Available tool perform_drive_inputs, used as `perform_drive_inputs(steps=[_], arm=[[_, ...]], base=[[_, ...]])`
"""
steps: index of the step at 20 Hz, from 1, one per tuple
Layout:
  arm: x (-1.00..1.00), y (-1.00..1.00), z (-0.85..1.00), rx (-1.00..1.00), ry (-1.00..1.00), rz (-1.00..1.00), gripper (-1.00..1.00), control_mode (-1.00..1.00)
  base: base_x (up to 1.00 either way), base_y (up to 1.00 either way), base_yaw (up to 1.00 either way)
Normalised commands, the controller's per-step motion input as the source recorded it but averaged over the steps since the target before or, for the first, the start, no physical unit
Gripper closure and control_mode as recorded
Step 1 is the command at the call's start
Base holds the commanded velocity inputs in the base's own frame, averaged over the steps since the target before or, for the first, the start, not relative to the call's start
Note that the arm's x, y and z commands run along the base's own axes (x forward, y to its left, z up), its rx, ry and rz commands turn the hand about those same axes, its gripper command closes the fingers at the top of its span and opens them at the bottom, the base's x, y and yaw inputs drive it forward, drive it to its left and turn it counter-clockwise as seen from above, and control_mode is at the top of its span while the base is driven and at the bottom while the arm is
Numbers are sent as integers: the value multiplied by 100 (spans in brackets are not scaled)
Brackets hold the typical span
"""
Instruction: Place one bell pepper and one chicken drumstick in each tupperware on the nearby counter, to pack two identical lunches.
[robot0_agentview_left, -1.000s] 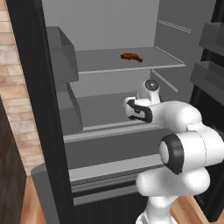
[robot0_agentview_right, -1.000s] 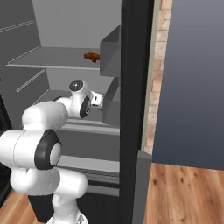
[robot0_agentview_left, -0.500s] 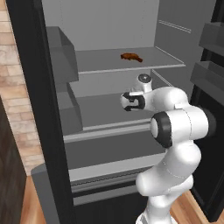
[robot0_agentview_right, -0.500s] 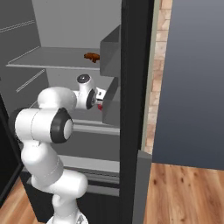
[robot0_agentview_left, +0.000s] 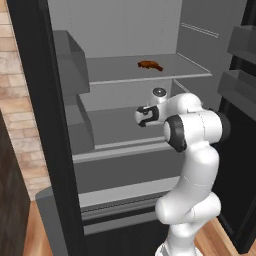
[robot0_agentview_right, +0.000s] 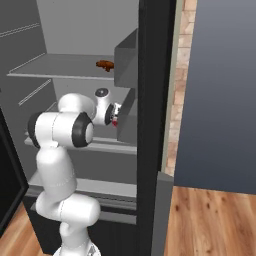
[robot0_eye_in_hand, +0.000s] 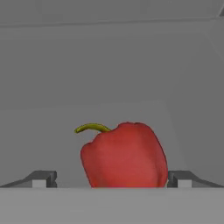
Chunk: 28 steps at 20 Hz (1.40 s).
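Inside an open fridge (robot0_agentview_left: 125, 30), the gripper (robot0_eye_in_hand: 111, 177) lines up on a red pepper (robot0_eye_in_hand: 124, 155) that stands on the middle shelf (robot0_agentview_left: 107, 130). Its fingers (robot0_eye_in_hand: 41, 178) are spread wide, one on each side of the pepper, with grey shelf showing between the left tip and the red skin, so nothing is held yet. The pepper sits nearer the right finger, its curled stem (robot0_eye_in_hand: 92, 128) pointing off to one side. A dark brown drumstick (robot0_agentview_left: 150, 65) lies on the shelf above the pepper, toward the back.

The step appears to be the first pick. Done well, it likely means easing the hand forward until the widest part of the pepper is between the pads, then closing slowly; the skin looks glossy and rounded, so a grip too near the front could squeeze it out and away. Keeping the stem clear of the fingers should help. Lifting only slightly before backing out would probably avoid the shelf above and the door bins (robot0_agentview_right: 127, 55) beside the arm.
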Motion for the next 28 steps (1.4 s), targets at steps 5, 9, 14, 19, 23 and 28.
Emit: perform_drive_inputs(steps=[5,9,14,19,23,28], arm=[[52,-10,-19,0,5,0,-100,-100],[37,-9,-29,0,9,0,-100,-100],[1,0,-70,-2,14,0,-100,-100],[-6,0,-98,-4,13,0,-100,-100],[-21,0,-100,-5,7,0,-100,-100],[-50,0,-100,-4,4,0,-100,-100]], base=[[0,0,0],[0,0,0],[0,0,0],[0,0,0],[0,0,0],[0,0,0]])
